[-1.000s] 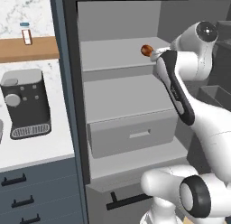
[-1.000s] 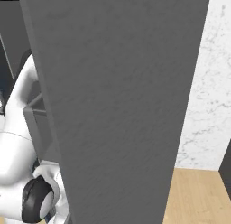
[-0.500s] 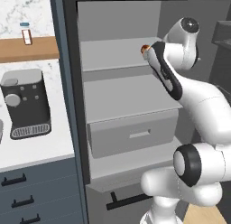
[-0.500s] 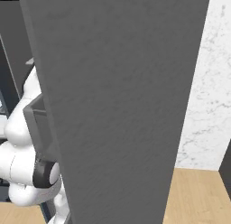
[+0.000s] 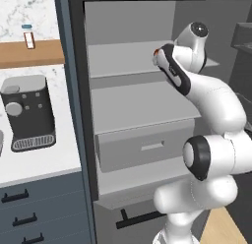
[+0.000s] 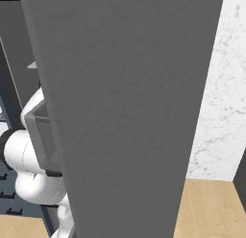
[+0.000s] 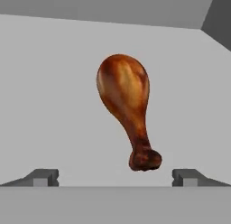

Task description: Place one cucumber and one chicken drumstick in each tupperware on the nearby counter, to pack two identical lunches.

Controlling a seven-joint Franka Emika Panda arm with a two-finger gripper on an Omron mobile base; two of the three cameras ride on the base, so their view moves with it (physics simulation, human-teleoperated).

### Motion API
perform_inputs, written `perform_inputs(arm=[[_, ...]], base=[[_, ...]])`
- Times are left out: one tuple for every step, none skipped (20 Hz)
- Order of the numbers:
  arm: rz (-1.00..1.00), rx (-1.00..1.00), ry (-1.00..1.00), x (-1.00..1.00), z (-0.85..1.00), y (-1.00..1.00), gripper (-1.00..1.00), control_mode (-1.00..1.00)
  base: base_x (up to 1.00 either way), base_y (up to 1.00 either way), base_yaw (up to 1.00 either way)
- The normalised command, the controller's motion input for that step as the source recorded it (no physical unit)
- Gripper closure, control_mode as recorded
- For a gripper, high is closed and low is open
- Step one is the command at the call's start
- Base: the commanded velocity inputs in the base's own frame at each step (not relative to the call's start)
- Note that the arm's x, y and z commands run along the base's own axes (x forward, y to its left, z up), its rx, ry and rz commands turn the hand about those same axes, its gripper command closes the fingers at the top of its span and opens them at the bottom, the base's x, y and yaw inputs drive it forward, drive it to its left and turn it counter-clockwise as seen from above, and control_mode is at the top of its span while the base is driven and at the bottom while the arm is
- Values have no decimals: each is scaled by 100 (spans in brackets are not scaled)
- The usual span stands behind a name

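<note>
Open refrigerator (image 5: 133,105), grey interior, two shelves over a drawer; beside it to the left, white counter (image 5: 59,157) carrying a dark coffee machine (image 5: 28,112). Right base view blocked by the grey fridge door (image 6: 125,112).

Arm (image 5: 206,98) reaching onto the upper shelf (image 5: 123,58). Step in hand, by judgement: approach for picking the chicken drumstick (image 7: 126,105), first fetch ahead of packing; no tupperware visible in these frames, nothing judged packed.

Gripper (image 7: 115,177) empty, jaws fully apart, fingertips (image 7: 43,177) low in the hand view and well clear of the meat on either side.

Drumstick lying on the upper shelf, centred between the two tips but ahead of them, not yet within the jaws. Bulbous end farther off, thin bone end nearest the gripper, slightly towards the right tip. From the left base view, just a small orange-brown spot at the hand's tip.

Next move, by judgement: straight advance until the tips flank the thick part, then closing; glossy, tapering form liable to slip if gripped at the bone.
</note>
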Motion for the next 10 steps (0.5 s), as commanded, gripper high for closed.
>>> perform_inputs(arm=[[5, -1, -15, 60, -60, 0, -100, -100], [5, 0, -12, 65, -51, 0, -100, -100], [5, 0, -10, 69, -46, 0, -100, -100], [5, 0, -7, 71, -40, 0, -100, -100], [5, 0, -5, 71, -35, 0, -100, -100], [5, 0, -4, 69, -33, 0, -100, -100], [5, 0, -2, 65, -28, 0, -100, -100], [4, 0, -1, 63, -26, 0, -100, -100], [4, 0, 0, 61, -22, 0, -100, -100], [3, 0, 0, 61, -24, 0, -100, -100]], base=[[0, 0, 0], [0, 0, 0], [0, 0, 0], [0, 0, 0], [0, 0, 0], [0, 0, 0], [0, 0, 0], [0, 0, 0], [0, 0, 0], [0, 0, 0]])
